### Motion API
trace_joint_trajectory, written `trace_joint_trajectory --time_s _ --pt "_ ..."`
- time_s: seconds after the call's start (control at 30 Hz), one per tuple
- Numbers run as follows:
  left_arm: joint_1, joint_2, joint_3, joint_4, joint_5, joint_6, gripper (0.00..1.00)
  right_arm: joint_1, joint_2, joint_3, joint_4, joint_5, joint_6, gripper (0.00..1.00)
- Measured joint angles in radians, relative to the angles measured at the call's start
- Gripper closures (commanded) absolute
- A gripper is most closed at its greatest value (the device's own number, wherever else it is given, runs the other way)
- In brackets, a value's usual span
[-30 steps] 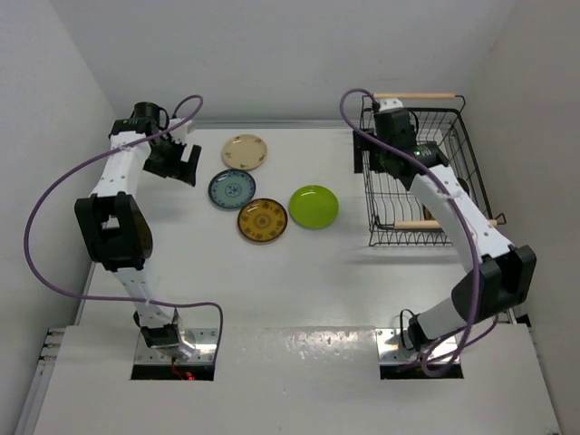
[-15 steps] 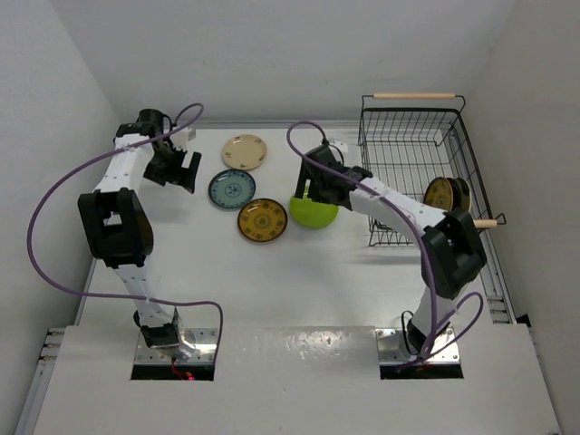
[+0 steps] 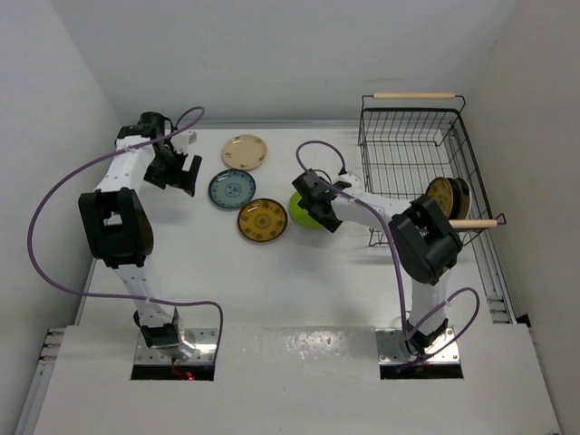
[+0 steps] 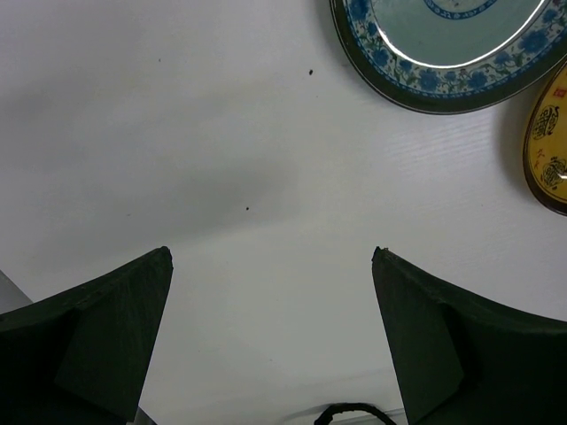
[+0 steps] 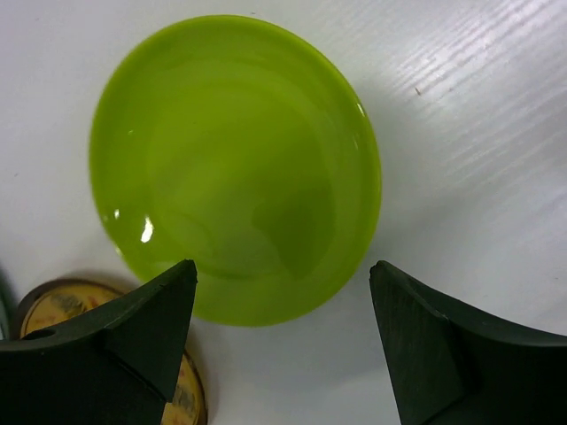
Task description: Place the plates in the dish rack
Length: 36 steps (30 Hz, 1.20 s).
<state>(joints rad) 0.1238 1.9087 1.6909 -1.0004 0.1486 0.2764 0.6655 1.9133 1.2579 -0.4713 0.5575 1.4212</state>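
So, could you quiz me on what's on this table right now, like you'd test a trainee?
1. How many plates lie flat on the table?
2. True or false: the dish rack holds no plates.
3. Which plate lies beneath the open right gripper? A blue patterned, B lime green, C beige.
Key: 1. Four. 2. False: a brown-and-yellow plate stands on edge in the dish rack. 3. B, the lime green plate.
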Motion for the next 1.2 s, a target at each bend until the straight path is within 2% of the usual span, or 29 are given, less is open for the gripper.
trace_joint_trajectory --time_s 0.17,0.3,0.4,0.43,0.5,0.53,0.6,0.77,0.93,1.03,1.2 --pt "0.000 0.000 -0.016 0.000 -0.005 0.004 0.01 -0.001 0.058 -0.001 -0.019 0.012 0.126 0.23" --pt "0.000 -0.001 -0.021 0.000 -0.016 0.007 0.01 -0.009 0.076 -0.013 -0.014 -0.001 0.184 0.31" --pt "0.000 -0.002 -0.021 0.000 -0.019 0.007 0.01 -0.016 0.080 -0.014 -0.005 -0.005 0.203 0.48" --pt "0.000 -0.002 -0.021 0.000 -0.019 0.007 0.01 -0.019 0.081 -0.016 -0.002 -0.007 0.208 0.60" --pt "0.000 -0.002 -0.021 0.000 -0.019 0.007 0.01 -0.024 0.085 -0.020 -0.001 -0.009 0.215 0.74" --pt "0.000 -0.002 -0.021 0.001 -0.019 0.007 0.01 -0.026 0.086 -0.022 -0.001 -0.008 0.219 0.88" --pt "0.000 -0.002 -0.021 0.001 -0.020 0.007 0.01 -0.031 0.091 -0.025 0.018 -0.007 0.231 1.00" --pt "0.000 -0.002 -0.021 0.000 -0.022 0.007 0.01 -0.043 0.093 -0.017 0.035 -0.002 0.215 1.00" --pt "0.000 -0.002 -0.021 0.001 -0.026 0.010 0.01 -0.041 0.084 -0.021 0.074 0.058 0.087 1.00" --pt "0.000 -0.002 -0.021 0.000 -0.027 0.011 0.01 -0.034 0.026 -0.059 0.160 0.105 -0.090 1.00" --pt "0.000 -0.002 -0.021 0.000 -0.030 0.014 0.01 -0.015 -0.153 -0.154 0.389 0.140 -0.540 1.00"
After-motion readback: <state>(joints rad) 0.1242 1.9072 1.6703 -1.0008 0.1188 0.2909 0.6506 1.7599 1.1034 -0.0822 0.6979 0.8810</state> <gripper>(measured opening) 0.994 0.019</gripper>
